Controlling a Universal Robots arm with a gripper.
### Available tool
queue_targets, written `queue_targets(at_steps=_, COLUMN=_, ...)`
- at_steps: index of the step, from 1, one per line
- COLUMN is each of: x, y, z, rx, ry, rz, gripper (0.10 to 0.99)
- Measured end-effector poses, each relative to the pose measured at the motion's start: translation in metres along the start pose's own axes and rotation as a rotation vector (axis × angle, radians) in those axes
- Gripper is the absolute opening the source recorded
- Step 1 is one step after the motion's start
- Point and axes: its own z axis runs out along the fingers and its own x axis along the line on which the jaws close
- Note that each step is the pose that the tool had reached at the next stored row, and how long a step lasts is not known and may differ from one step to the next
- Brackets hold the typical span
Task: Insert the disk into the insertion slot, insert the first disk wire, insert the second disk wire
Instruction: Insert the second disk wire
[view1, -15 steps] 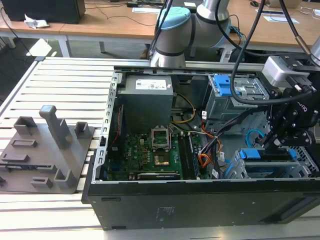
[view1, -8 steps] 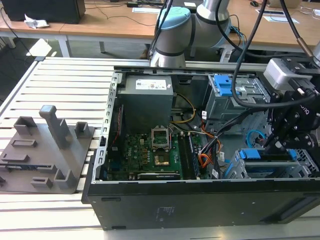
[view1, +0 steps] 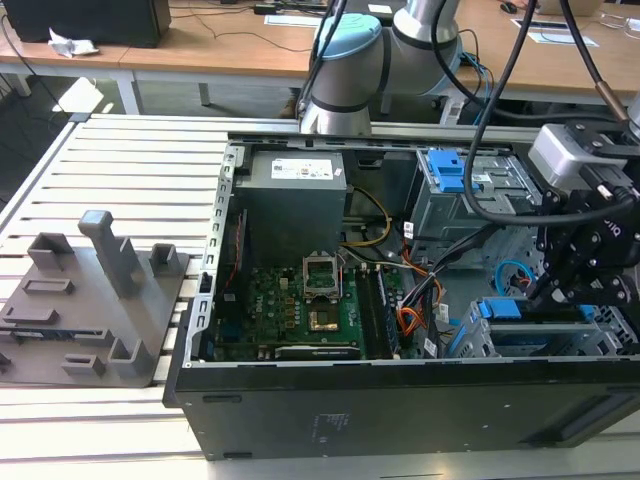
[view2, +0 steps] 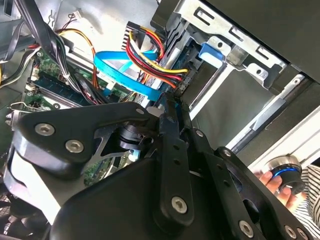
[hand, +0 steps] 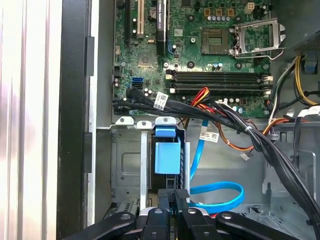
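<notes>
Status of the pincer (view1: 548, 295): it stands inside the open case (view1: 400, 400), over the slot (view1: 612, 335) at the end of the case toward the exterior view's right. In the first wrist view its two fingers (hand: 166, 196) are drawn together with almost no gap. You cannot tell whether anything is pinched between them.

Locate the disk (view1: 492, 310) in the slot. Its blue carrier sits between the grey cage walls, and the first wrist view shows the carrier tab just beyond the fingertips. You cannot tell from these views whether the disk is pushed fully home.

Note the wiring. In the second wrist view the fingertips lie at the end of a bundle of red, yellow and black wires (view2: 150, 55), beside a flat blue wire (view2: 125, 75). You cannot tell whether the fingertips touch the black plug of the bundle. In the first wrist view the blue wire loops across the case floor beside the slot.

Observe the rest of the case: the motherboard (view1: 300, 300) fills the middle, the power supply (view1: 295, 190) stands at the far wall, and a taller bay with a blue latch (view1: 450, 175) stands beside it.

The case lies on a slatted tabletop (view1: 130, 160). A grey fixture (view1: 90, 300) rests toward the tabletop edge at the exterior view's left, well apart from the pincer.

In the second wrist view a hand (view2: 272, 182) outside the case holds a round knob (view2: 286, 175).
</notes>
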Motion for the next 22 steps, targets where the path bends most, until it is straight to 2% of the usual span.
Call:
queue_targets(at_steps=6, x=0.0000, y=-0.0001, z=0.0014, rx=0.000, ry=-0.0005, rz=0.000, gripper=0.180)
queue_targets(at_steps=7, x=0.0000, y=-0.0001, z=0.0015, rx=0.000, ry=-0.0006, rz=0.000, gripper=0.243)
queue_targets(at_steps=9, x=0.0000, y=-0.0001, z=0.0012, rx=0.000, ry=-0.0003, rz=0.000, gripper=0.243)
queue_targets(at_steps=12, x=0.0003, y=0.0008, z=-0.0150, rx=0.000, ry=-0.0002, rz=0.000, gripper=0.243)
queue_targets(at_steps=14, x=0.0005, y=0.0015, z=-0.0285, rx=0.000, ry=0.0003, rz=0.000, gripper=0.243)
queue_targets(at_steps=16, x=0.0006, y=0.0019, z=-0.0347, rx=0.000, ry=0.0005, rz=0.000, gripper=0.227)
queue_targets(at_steps=17, x=0.0007, y=0.0020, z=-0.0381, rx=0.000, ry=0.0006, rz=0.000, gripper=0.161)
queue_targets(at_steps=18, x=0.0007, y=0.0021, z=-0.0400, rx=0.000, ry=0.0005, rz=0.000, gripper=0.161)
queue_targets(at_steps=19, x=0.0008, y=0.0023, z=-0.0427, rx=0.000, ry=0.0005, rz=0.000, gripper=0.106)
queue_targets(at_steps=20, x=0.0008, y=0.0024, z=-0.0456, rx=0.000, ry=0.0006, rz=0.000, gripper=0.106)
queue_targets(at_steps=22, x=0.0008, y=0.0024, z=-0.0464, rx=0.000, ry=0.0003, rz=0.000, gripper=0.106)
